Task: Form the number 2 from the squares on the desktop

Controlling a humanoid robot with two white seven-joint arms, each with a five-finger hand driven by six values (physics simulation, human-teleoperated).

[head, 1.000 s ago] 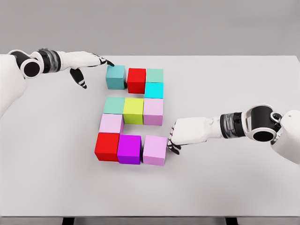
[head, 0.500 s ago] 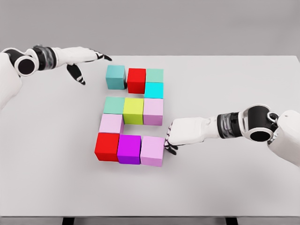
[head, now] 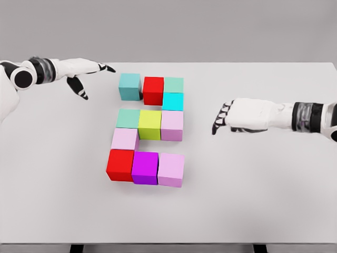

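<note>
- Eleven squares are seen packed on the table as a figure 2: a top row of teal block, red block and green block; a cyan block beneath the green one; a middle row of three; a pale pink block at the left below it; and a bottom row ending in the lilac block.
- The figure is judged to be essentially assembled, with neighbouring blocks touching or very nearly so; the seam between the teal block and the red one cannot be read for certain at this resolution.
- The right hand is held above the table with fingers loosely spread and drooping, nothing being grasped or touched. The figure lies to that hand's left, its long axis running across the line of the forearm; the lilac block lies to the left and nearer the robot, clear of the fingertips.
- The left hand is held flat with fingers extended, empty, and the teal block lies just to its right, apart from the fingertips.
- Should any further nudge be needed, the top row is nearer the left hand, and the bottom row nearer the right.
</note>
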